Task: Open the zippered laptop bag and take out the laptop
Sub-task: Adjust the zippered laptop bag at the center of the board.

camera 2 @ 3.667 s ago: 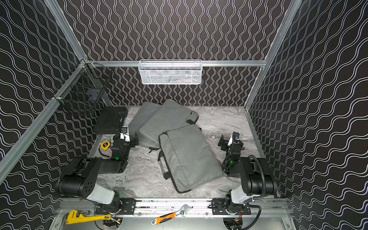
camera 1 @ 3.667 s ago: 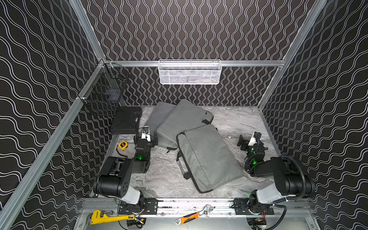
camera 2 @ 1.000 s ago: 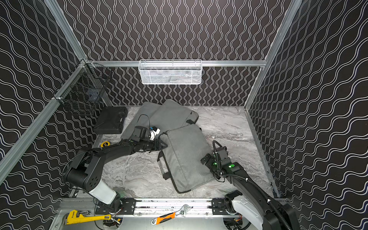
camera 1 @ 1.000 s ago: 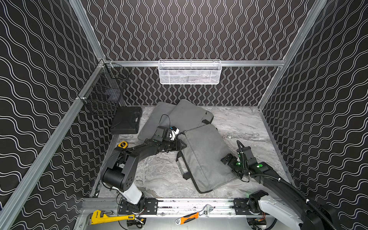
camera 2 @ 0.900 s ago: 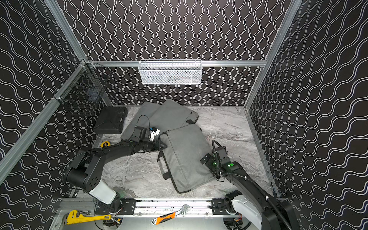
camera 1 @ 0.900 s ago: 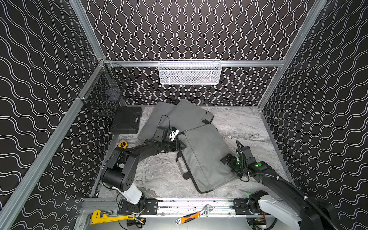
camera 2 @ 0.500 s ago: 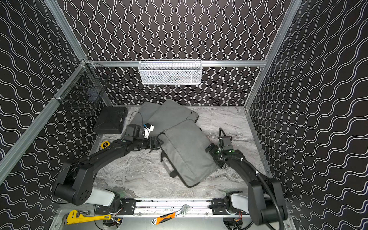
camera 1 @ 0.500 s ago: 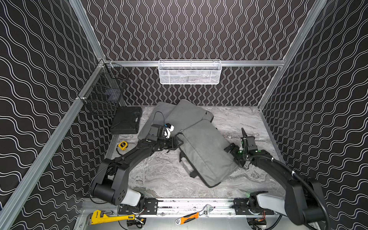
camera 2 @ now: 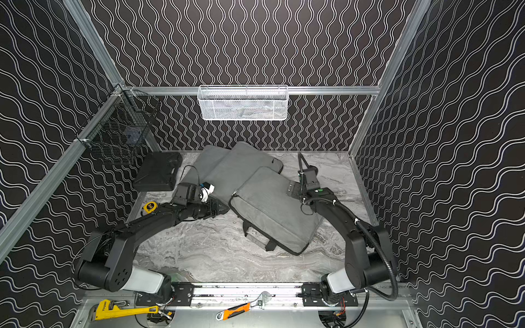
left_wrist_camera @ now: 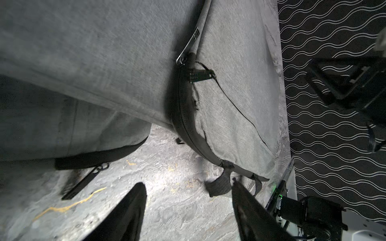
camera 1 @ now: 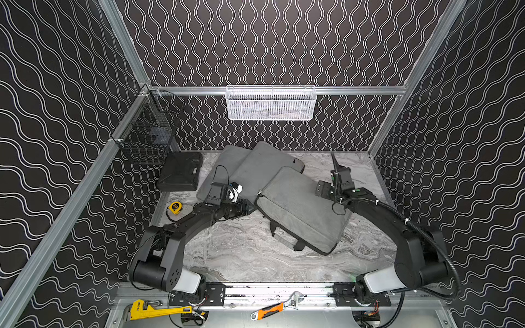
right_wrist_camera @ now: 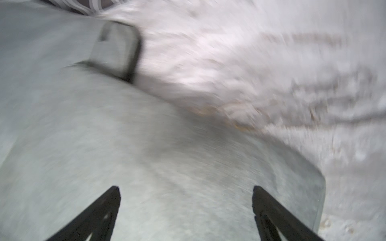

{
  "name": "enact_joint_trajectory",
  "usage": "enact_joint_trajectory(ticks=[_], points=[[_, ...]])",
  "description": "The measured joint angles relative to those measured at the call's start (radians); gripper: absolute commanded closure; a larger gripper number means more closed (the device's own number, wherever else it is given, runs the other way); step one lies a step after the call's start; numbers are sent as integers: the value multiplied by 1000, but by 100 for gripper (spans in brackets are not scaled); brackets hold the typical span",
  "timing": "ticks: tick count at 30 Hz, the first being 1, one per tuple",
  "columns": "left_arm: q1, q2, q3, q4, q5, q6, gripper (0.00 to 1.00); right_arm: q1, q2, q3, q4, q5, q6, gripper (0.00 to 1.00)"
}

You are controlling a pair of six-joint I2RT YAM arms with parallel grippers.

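Bag newly swung round: zip pull now faces the left pincer, released, empty; right pincer, spread wide, over bag's opposite edge. Unzipping likely next.

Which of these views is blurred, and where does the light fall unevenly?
Right wrist view: strongly smeared, so the grey laptop bag and the marble tabletop have no sharp edges. Left wrist view: the black zipper pull is sharp, and a bright patch lies on the tabletop with dark shadow beside it. Both top views: sharp and evenly lit.
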Motion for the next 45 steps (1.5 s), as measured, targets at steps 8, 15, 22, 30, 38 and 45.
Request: enact_joint_trajectory(ticks=[8, 15, 22, 30, 38, 45], points=[[99, 27, -60, 143, 11, -121, 34, 472, 89, 117, -27, 51, -169, 22], [148, 78, -9, 237, 77, -233, 35, 592, 275, 228, -15, 74, -254, 15], [153, 60, -10, 214, 92, -216, 33, 611, 432, 331, 21, 105, -317, 11], [153, 90, -53, 215, 100, -213, 32, 670, 521, 356, 32, 185, -383, 47], [151, 42, 51, 51, 17, -108, 31, 666, 398, 134, 183, 225, -444, 100], [132, -4, 68, 9, 13, -99, 33, 667, 169, -137, 397, 225, -528, 100]])
